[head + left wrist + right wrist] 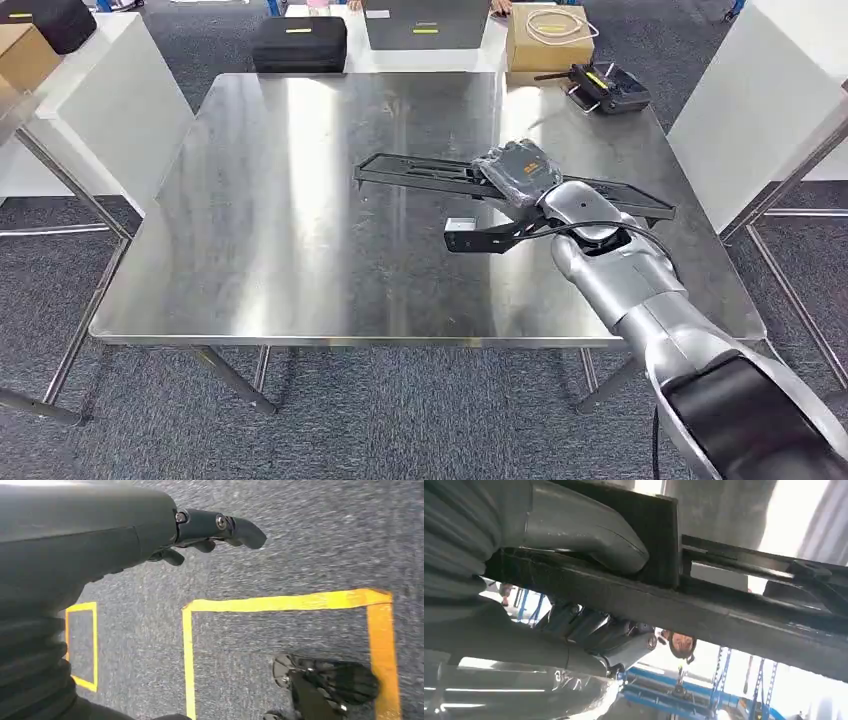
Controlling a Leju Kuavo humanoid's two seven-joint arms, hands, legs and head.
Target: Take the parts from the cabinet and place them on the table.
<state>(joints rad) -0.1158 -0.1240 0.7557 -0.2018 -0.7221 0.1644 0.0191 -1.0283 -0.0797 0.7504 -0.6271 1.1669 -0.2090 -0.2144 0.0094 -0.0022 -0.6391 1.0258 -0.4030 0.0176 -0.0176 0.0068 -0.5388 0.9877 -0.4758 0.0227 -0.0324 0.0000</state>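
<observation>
Hanging at the robot's side, the left hand [210,530] is seen in its wrist view above grey carpet marked with yellow tape lines [280,601]; its dark fingers curl loosely inward with nothing between them, so it holds nothing and plays no part right now.

Across the head view, a steel table [290,220] spreads in front of the robot. Over its right half, the right hand [520,172] grips a long black part [420,175], a flat frame-like rail that runs crosswise from near the table's middle out toward its right edge. The right wrist view shows the grey thumb [589,530] pressed against the black frame [704,610], the hand clamped around it.

As for progress, one part has been carried to the table and is held in the air above the surface; it does not yet rest on the steel. Lowering and release seem to be what is left for this part, and possibly more trips, though no cabinet is in sight to show how many parts remain.

Hard to make out: the right hand's fingers lie under a wrinkled dark cover, and the part's middle is hidden beneath the hand. Boxes and dark cases [300,42] sit beyond the table's far edge.
</observation>
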